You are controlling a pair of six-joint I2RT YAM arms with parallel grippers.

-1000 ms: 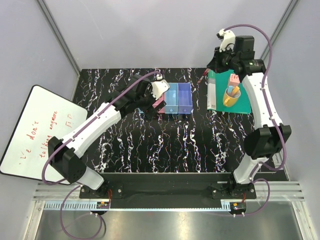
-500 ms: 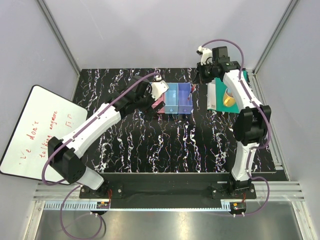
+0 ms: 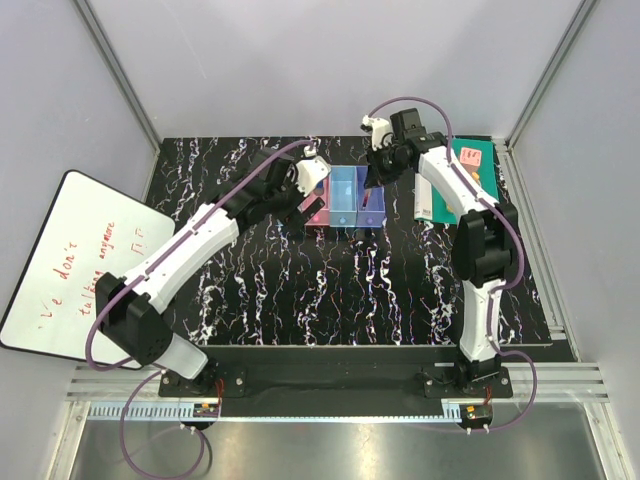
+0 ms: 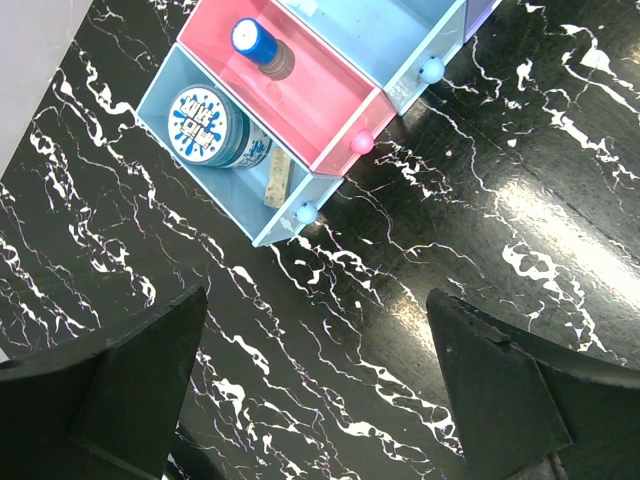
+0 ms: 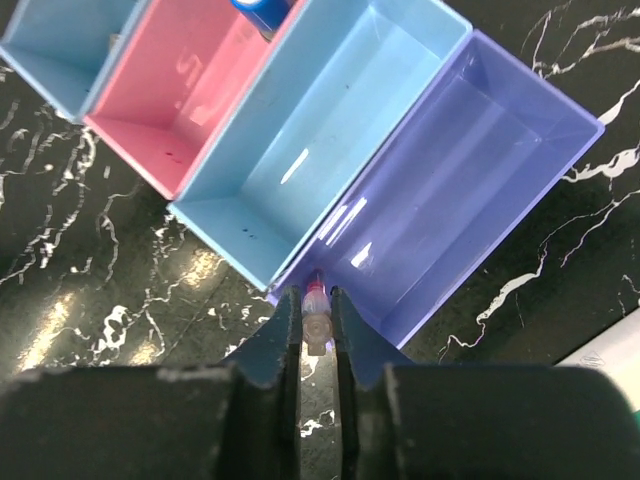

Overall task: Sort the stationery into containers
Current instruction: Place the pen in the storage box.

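Note:
Four bins stand in a row: light blue (image 4: 170, 90), pink (image 4: 320, 100), blue (image 5: 310, 130) and purple (image 5: 460, 190). The light blue bin holds a round blue jar (image 4: 208, 125) and a pale stick (image 4: 277, 180). The pink bin holds a blue cylinder (image 4: 258, 45). My right gripper (image 5: 316, 315) is shut on a thin pen with a clear, pink-tipped end (image 5: 316, 325), held at a slant over the purple bin's near corner. My left gripper (image 4: 318, 400) is open and empty above the table in front of the bins. In the top view the grippers are at the row's left (image 3: 305, 190) and right (image 3: 375, 180).
A green book (image 3: 462, 185) with a pink cube (image 3: 470, 155) lies right of the bins, a white strip (image 3: 425, 200) along its left edge. A whiteboard (image 3: 70, 260) leans at the table's left. Grey walls close in the back and sides.
My right arm swung left from above the green book to the purple bin, carrying the pen. My left gripper has stayed by the left end of the bins.

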